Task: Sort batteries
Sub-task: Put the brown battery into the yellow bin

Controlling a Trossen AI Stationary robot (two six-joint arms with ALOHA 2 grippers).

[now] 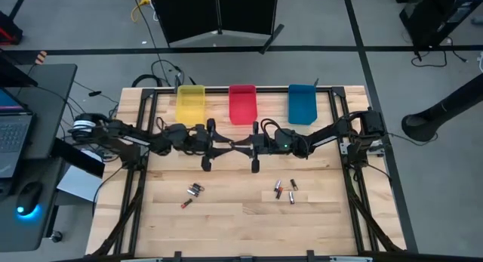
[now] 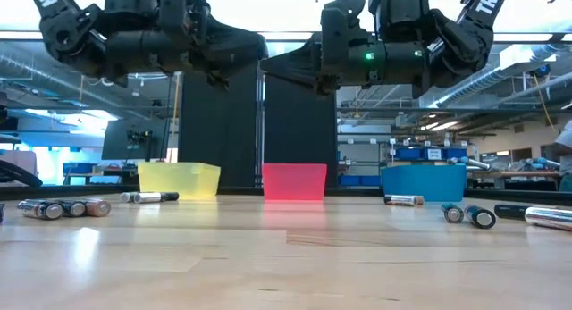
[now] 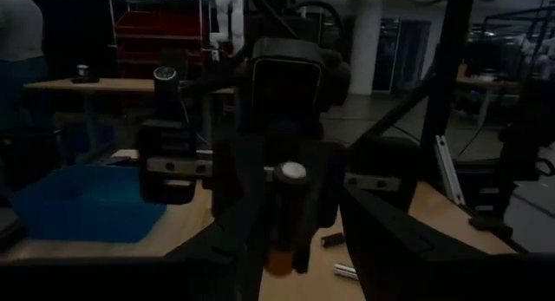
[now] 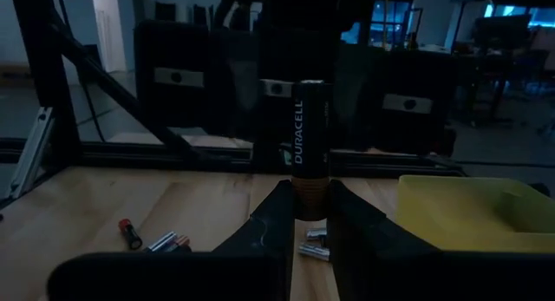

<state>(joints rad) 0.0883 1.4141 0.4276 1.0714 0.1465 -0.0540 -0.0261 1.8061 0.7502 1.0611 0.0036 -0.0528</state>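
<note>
Now, right gripper: pinching one Duracell battery upright, mid-frame.
Left gripper: standing open, empty, facing it.
Tip: closing squarely before right lets go.
Bins: red bin sitting upper centre.

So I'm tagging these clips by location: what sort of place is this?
Most likely a robotics lab or workshop. A wooden workbench carries two robot arms; a laptop desk stands beside it, and shelving with blue storage bins fills the open-ceilinged room behind.
</note>
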